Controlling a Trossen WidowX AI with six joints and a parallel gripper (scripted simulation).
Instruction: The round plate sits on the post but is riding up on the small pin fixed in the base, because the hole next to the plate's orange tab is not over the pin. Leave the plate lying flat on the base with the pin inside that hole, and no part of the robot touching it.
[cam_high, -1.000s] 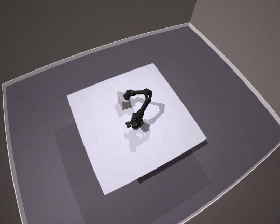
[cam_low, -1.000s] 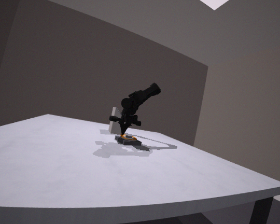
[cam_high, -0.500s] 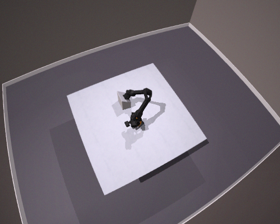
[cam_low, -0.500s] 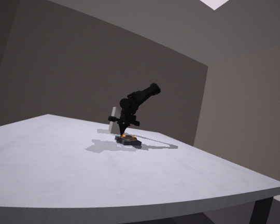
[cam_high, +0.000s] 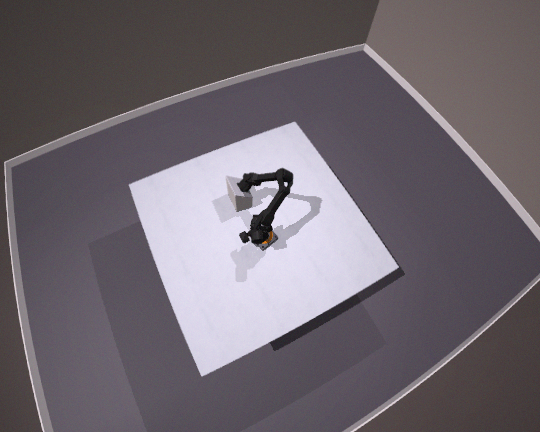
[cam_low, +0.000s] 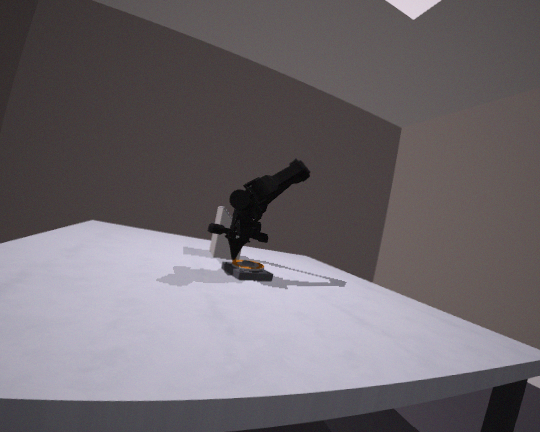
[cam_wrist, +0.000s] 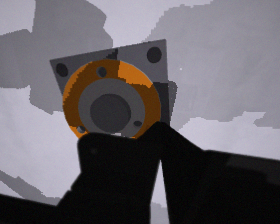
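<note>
The round orange plate (cam_high: 270, 236) (cam_low: 250, 268) (cam_wrist: 131, 74) sits around the post (cam_wrist: 110, 113) on the dark square base (cam_high: 264, 246) (cam_low: 255, 275) (cam_wrist: 137, 57). The wrist view shows small dark round spots on the plate, but I cannot tell which is the pin or the tab's hole. The tab is not visible. Whether the plate lies fully flat is too small to tell. My gripper (cam_low: 234, 259) (cam_wrist: 159, 126) is shut with nothing held. Its tips are down at the plate's edge and cover part of the rim in the wrist view; contact is unclear.
A pale upright block (cam_high: 243, 202) (cam_low: 219, 237) stands beside the arm's mount on the white table (cam_high: 210, 300) (cam_low: 225, 350). The arm reaches over the base and hides much of it in the top view. The base has dark round spots near its corners.
</note>
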